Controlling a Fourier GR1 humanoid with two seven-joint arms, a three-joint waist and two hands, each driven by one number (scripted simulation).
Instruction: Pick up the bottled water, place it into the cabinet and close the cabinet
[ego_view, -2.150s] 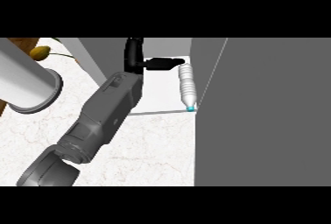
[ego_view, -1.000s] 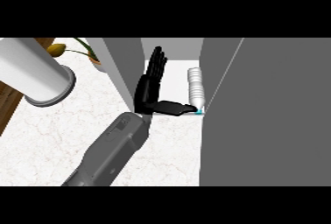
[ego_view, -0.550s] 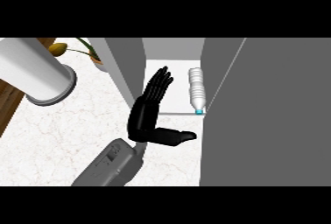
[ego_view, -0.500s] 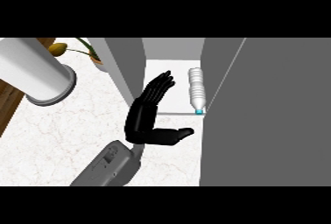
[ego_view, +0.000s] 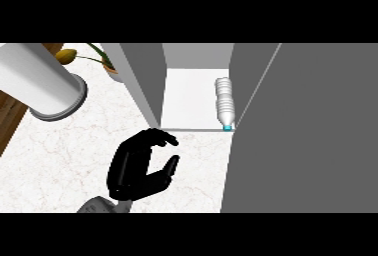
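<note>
The clear water bottle (ego_view: 224, 102) lies on its side on the white cabinet floor (ego_view: 188, 100), against the right edge, its teal cap at the front lip. The cabinet door (ego_view: 310, 130) stands open as a large grey panel on the right. My left hand (ego_view: 140, 170) hovers over the marble counter in front of the cabinet's left wall (ego_view: 144, 80), well apart from the bottle. Its fingers are curled over at the tips and it holds nothing. My right hand does not show.
A large white cylinder (ego_view: 37, 82) stands at the back left of the counter (ego_view: 66, 145). Behind it sits a potted plant with a yellow bloom (ego_view: 68, 55). A brown wooden strip (ego_view: 11, 125) runs along the left edge.
My left hand drew back toward me onto the counter. Its fingers, straight half a second ago, have curled. The bottle stays lying in the cabinet.
</note>
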